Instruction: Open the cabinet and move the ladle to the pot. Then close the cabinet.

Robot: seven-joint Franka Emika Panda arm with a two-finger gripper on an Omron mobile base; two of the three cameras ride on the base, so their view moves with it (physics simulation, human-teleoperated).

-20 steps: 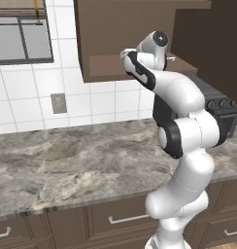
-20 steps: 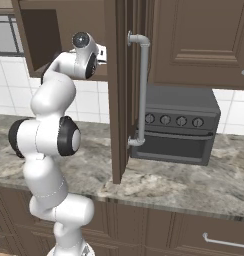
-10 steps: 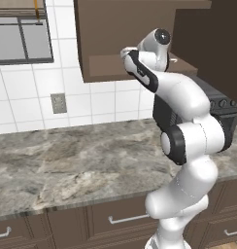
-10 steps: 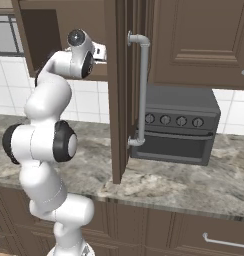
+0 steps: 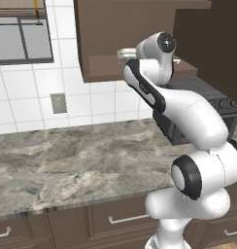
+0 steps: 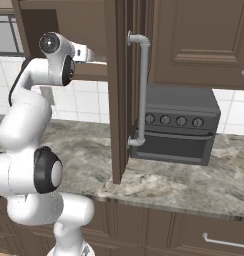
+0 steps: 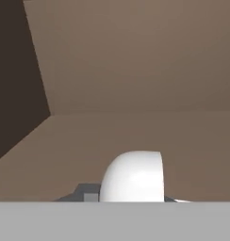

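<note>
With the cabinet (image 6: 119, 100) door open and our jaws closed on the ladle (image 7: 133, 176), which sits at 6 o'clock in the hand view, low inside the cabinet, we judge it could catch the shelf edge and slip out when withdrawn.

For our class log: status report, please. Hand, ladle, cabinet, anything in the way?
Hand inside cabinet, shut on ladle. Cabinet door open, edge-on beside the arm. Pot not sighted. Shelf ahead bare.
</note>
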